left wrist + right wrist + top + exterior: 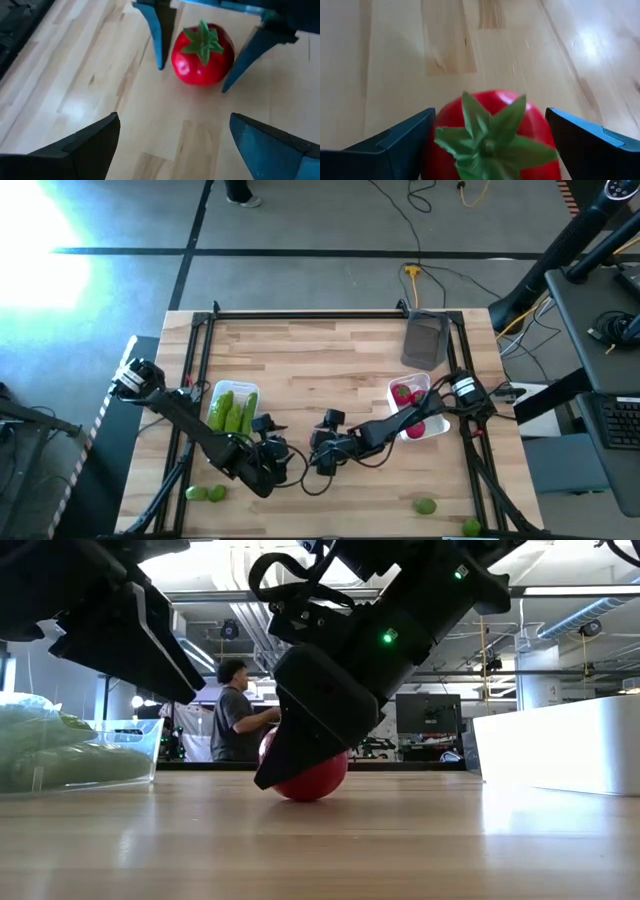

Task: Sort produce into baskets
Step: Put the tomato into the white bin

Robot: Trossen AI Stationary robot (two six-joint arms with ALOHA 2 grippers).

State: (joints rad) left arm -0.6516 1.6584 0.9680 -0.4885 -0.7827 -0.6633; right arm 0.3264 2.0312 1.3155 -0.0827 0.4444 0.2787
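Note:
A red tomato with a green top rests on the wooden table, toward the near edge at mid-width. My right gripper is open and low over the table, with one finger on each side of the tomato. I cannot tell whether either finger touches it. My left gripper is open and faces the tomato from the table's left, a short way off. In the low view the tomato shows partly behind one dark finger of my right gripper. In the high view both grippers face each other, and the tomato is hidden there.
A clear basket with green cucumbers stands at the left. A whitish basket with tomatoes is at the right, and a grey basket behind it. Limes lie near the front edge.

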